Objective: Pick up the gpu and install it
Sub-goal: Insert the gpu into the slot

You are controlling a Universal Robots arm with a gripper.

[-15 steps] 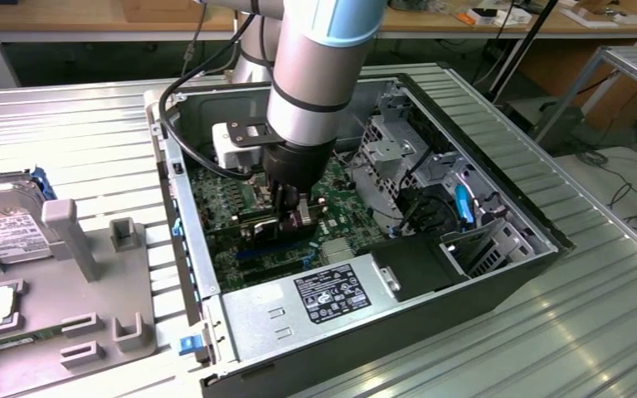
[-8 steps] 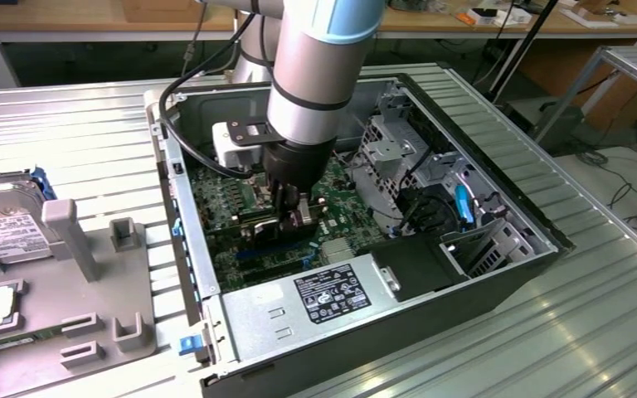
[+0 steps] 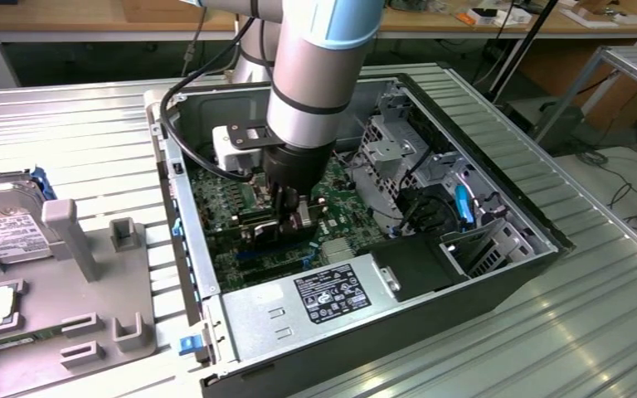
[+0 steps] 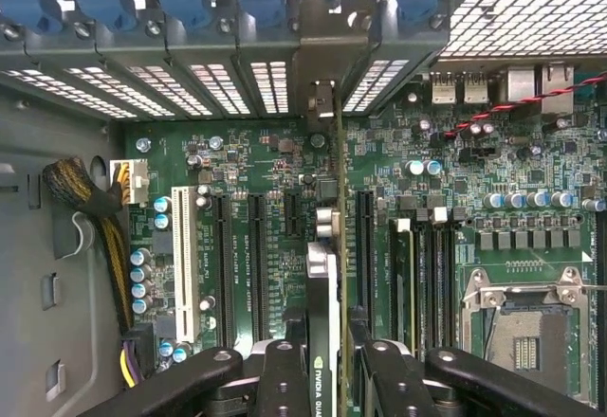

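Hand (image 4: 327, 374) grasping gpu (image 4: 325, 275) edge-on, long axis along motherboard (image 4: 256, 161) slots — bracket seemingly rearward.

Arm (image 3: 316, 75) down (jaws clamped)

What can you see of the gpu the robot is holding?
The gpu is a thin green card seen edge-on, with a dark face carrying pale lettering and a silver metal bracket at its far end. It stands upright inside the open computer case, over the slots of the green motherboard. The gripper has its black fingers clamped on either side.
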